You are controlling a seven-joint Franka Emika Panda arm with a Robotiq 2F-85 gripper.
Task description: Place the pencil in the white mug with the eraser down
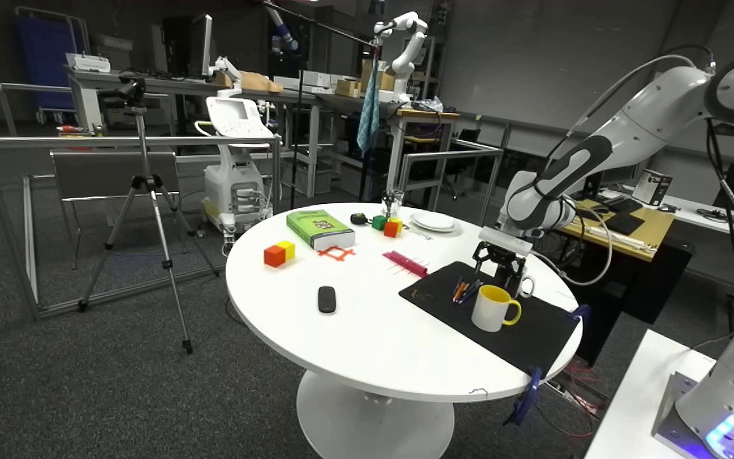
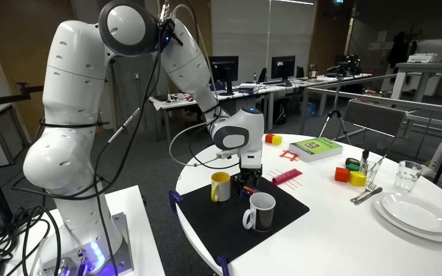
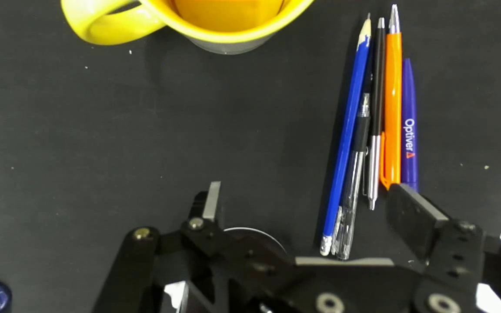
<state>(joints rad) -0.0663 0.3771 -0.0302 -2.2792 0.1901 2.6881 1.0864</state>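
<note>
The white mug (image 1: 488, 313) has a yellow inside and a yellow loop handle; it stands upright on a black mat. It also shows in an exterior view (image 2: 223, 190) and at the top of the wrist view (image 3: 228, 36). The blue pencil (image 3: 348, 128) lies on the mat beside several pens, its bare point towards the white mug and its white eraser towards my gripper (image 3: 313, 198). My gripper is open and empty, with fingers on either side of the pencil and pens. It also shows in both exterior views (image 1: 498, 275) (image 2: 248, 184), above the mat beside the white mug.
A dark mug with a white handle (image 2: 268, 219) stands on the black mat (image 2: 221, 230); its rim shows partly behind the gripper in the wrist view. Pens (image 3: 392, 108) lie against the pencil. A green book (image 1: 320, 229), coloured blocks (image 1: 278, 254), glasses and plates (image 2: 416, 212) are on the round table.
</note>
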